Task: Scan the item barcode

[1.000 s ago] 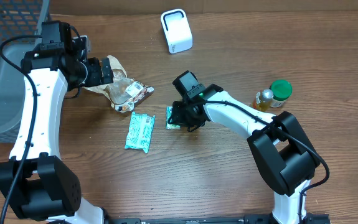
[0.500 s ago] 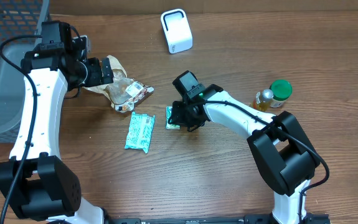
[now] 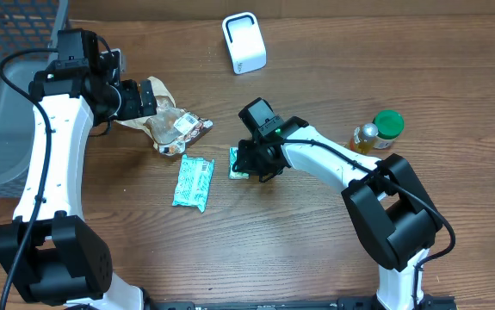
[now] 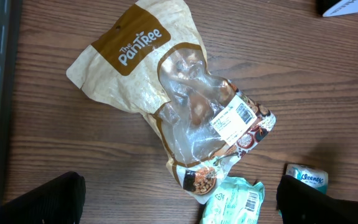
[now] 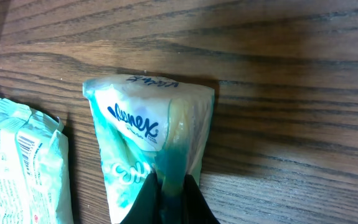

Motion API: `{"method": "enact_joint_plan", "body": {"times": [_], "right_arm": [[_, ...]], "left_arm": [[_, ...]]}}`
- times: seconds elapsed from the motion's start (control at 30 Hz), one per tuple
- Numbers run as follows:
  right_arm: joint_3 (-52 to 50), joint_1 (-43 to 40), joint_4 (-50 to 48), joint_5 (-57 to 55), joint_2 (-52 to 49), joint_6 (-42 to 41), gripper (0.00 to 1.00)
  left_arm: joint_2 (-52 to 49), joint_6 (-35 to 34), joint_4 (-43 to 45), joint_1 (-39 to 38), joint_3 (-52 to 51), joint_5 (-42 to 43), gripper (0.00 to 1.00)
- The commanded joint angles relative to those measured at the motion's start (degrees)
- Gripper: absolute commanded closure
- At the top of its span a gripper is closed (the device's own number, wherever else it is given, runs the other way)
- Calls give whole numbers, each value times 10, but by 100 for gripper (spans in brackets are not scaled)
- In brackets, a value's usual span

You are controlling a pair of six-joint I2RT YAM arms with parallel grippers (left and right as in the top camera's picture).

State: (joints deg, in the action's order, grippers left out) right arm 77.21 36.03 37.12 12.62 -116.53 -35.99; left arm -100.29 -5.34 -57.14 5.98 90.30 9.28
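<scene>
My right gripper (image 5: 171,194) is shut on a fold of a teal and white Kleenex tissue pack (image 5: 142,134), which lies on the wooden table just left of the gripper (image 3: 256,163) in the overhead view. The pack (image 3: 238,164) shows only as a small teal edge there. A white barcode scanner (image 3: 244,42) stands at the far middle of the table. My left gripper (image 4: 179,202) hangs open above a tan and clear snack bag (image 4: 172,93) with a white barcode label (image 4: 235,118). Nothing sits between its fingers (image 4: 38,200).
A mint green wrapper with a barcode (image 3: 194,182) lies flat between the arms, also in the right wrist view as the wrapper (image 5: 23,165). A green-capped bottle (image 3: 377,131) lies at the right. A grey mesh basket (image 3: 6,77) stands at the far left.
</scene>
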Motion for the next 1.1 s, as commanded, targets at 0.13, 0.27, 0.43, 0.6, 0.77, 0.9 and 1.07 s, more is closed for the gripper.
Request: {"method": "enact_joint_plan", "body": {"times": [0.13,0.27,0.43,0.6,0.77,0.9,1.07], "right_arm": [[-3,2,2,-14,-24,4,96],[-3,2,2,-14,-24,4,96],[-3,2,2,-14,-24,4,96],[-3,2,2,-14,-24,4,96],[-2,2,2,-14,-24,4,96],[-2,2,4,-13,-16,4,96],[6,2,31,-13,15,4,96]], "left_arm": [[2,17,2,-7,1,6,0],[2,17,2,-9,1,7,1],[2,17,2,-9,1,7,0],[2,17,2,-7,1,7,0],[2,17,2,-7,1,6,0],[2,17,2,-8,1,6,1],[2,17,2,-8,1,6,0]]}}
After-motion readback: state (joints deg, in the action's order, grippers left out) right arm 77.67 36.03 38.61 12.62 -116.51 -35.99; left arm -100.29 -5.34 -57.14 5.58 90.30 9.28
